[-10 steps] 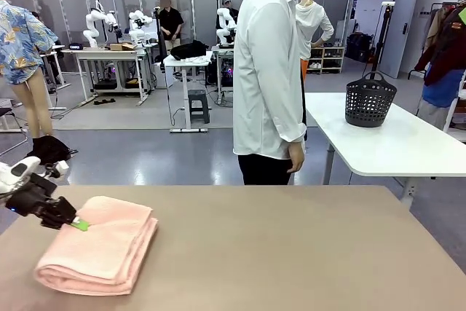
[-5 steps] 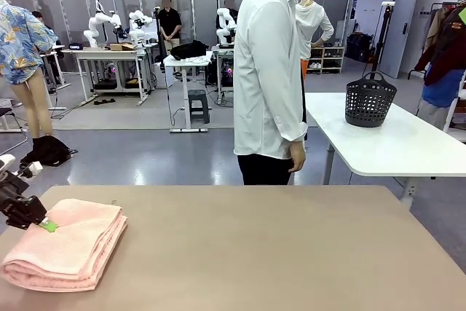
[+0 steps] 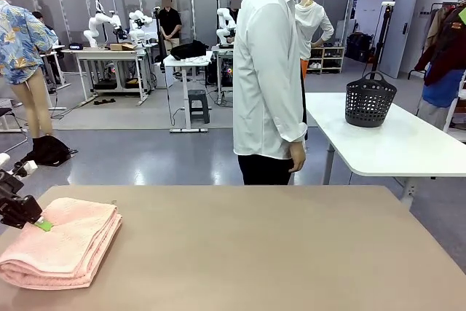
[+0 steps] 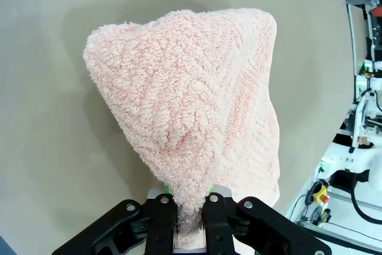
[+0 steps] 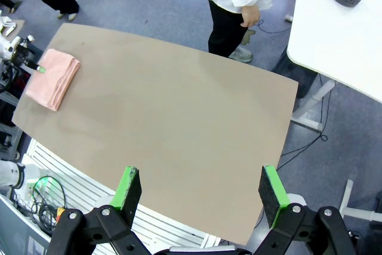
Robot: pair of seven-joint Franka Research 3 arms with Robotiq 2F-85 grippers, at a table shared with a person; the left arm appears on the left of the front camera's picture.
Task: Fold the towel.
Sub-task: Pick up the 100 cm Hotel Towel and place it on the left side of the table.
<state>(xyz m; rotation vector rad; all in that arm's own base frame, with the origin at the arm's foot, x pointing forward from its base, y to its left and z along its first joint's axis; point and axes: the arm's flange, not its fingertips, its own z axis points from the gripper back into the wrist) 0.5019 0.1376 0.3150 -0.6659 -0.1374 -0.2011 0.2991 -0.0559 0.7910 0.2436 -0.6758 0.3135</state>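
table (image 3: pixel 291 253): brown, shared with a standing person (image 3: pixel 269 71) | towel (image 3: pixel 62 242): folded in layers, dragged further to the near-left table edge than a second ago | left gripper (image 3: pixel 40 225): clamped on towel's left edge | right gripper (image 5: pixel 200 189): held wide, nothing gripped | task: folding judged nearly finished

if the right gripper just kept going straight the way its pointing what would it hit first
Most likely the bare brown table. The right gripper hangs high with its jaws wide open, pointing down at the tabletop's middle. The towel lies far off near one corner, held by the left gripper. Depth is hard to judge.
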